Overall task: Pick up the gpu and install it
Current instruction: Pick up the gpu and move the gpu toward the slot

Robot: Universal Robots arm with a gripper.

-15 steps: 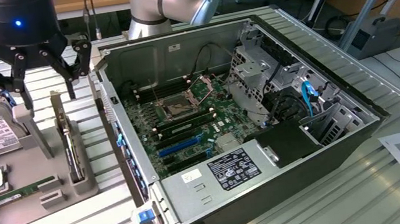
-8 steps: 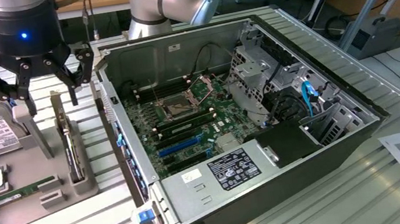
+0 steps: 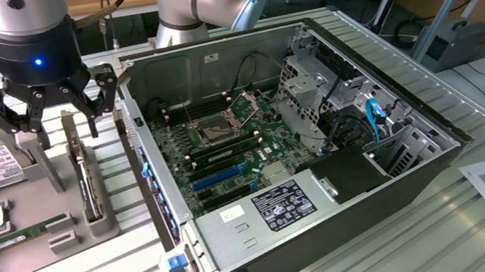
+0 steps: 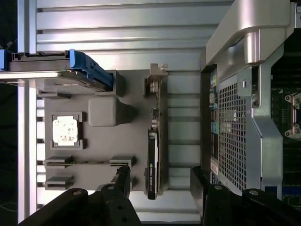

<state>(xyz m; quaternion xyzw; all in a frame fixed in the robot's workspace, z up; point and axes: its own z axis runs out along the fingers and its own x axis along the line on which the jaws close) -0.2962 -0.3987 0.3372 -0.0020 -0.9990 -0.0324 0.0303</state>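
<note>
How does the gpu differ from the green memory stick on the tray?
The gpu is dark with a silver bracket; the memory stick is green. The gpu is longer and thicker than the memory stick. They lie at right angles. Both sit on the grey tray.

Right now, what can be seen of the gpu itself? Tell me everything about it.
The gpu is a thin, long card with a dark board and a silver metal bracket at one end. It stands on its long edge, slotted into a grey holder, on the exterior view's left of the open computer case. Only the holder appears to touch it. The open hand hangs above it, with a finger to each side and no contact visible.
</note>
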